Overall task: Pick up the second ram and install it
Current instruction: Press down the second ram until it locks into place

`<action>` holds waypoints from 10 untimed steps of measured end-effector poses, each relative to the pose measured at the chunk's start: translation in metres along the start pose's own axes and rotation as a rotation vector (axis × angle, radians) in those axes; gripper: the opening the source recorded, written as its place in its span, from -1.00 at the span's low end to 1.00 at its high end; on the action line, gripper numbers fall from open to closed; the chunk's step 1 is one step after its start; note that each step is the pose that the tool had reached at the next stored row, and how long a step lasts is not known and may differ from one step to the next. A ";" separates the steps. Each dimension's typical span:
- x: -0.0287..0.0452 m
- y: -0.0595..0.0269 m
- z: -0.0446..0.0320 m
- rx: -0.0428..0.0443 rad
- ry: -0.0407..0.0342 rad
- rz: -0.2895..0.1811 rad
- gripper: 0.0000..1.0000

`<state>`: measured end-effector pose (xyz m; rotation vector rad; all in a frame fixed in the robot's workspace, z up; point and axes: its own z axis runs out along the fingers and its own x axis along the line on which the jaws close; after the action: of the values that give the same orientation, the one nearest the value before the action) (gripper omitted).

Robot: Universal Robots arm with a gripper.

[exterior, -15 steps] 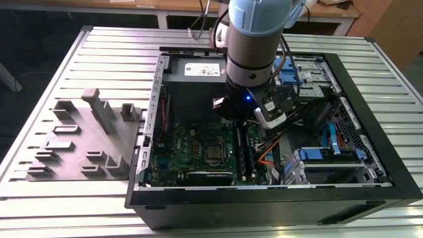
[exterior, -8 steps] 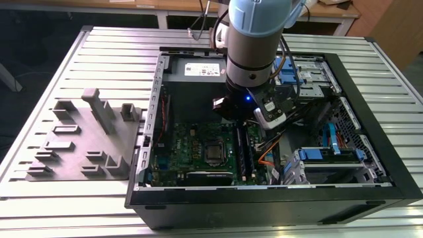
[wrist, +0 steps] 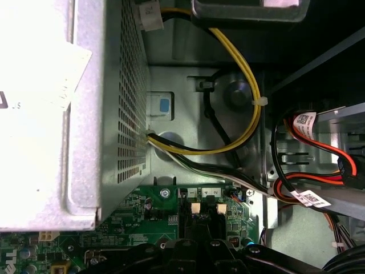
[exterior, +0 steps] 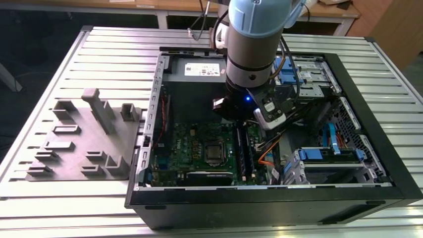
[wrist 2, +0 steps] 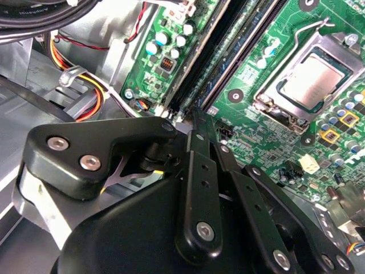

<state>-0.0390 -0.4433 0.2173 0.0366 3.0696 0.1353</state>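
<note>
**Seating the second ram.** I am hovering my pincer (wrist 2: 197, 117) low inside the open computer case (exterior: 264, 198), its tip just beside the far end of the memory slots (wrist 2: 194, 63) on the motherboard (wrist 2: 256, 137). The pincer is closed and has hold of nothing.

A slim dark stick, which I am taking to be the second ram (wrist 2: 228, 43), is lying lengthwise along the slot bank, between the outer slot and the processor socket (wrist 2: 305, 80). Whether it is fully seated is not visible. The grey tray (exterior: 79, 144), well apart on the exterior view's left, is showing upright posts with no stick among them.

To do this step well, I am judging that:
- the stick should be kept parallel to its slot
- pressure should be going straight down and evenly along the length
- the end latches should be watched for closure

The orange and yellow cables (wrist 2: 85, 97) are running near my linkage, so I am counting a snag there as the main hazard.
</note>
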 end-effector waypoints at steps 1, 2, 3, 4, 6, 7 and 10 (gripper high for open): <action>0.0000 0.0000 0.0000 -0.0001 0.0000 0.000 -0.86; 0.0000 0.0000 0.0000 -0.0001 0.0000 0.000 -0.86; 0.0000 0.0000 0.0001 -0.0001 0.0000 0.000 -0.86; 0.0000 -0.0001 0.0003 -0.0001 0.0000 0.000 -0.86; 0.0001 -0.0001 0.0005 0.0000 0.0001 0.000 -0.86; 0.0001 -0.0001 0.0005 0.0001 0.0001 0.000 -0.86; 0.0000 0.0000 0.0002 -0.0002 0.0000 0.000 -0.86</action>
<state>-0.0390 -0.4433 0.2171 0.0366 3.0695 0.1356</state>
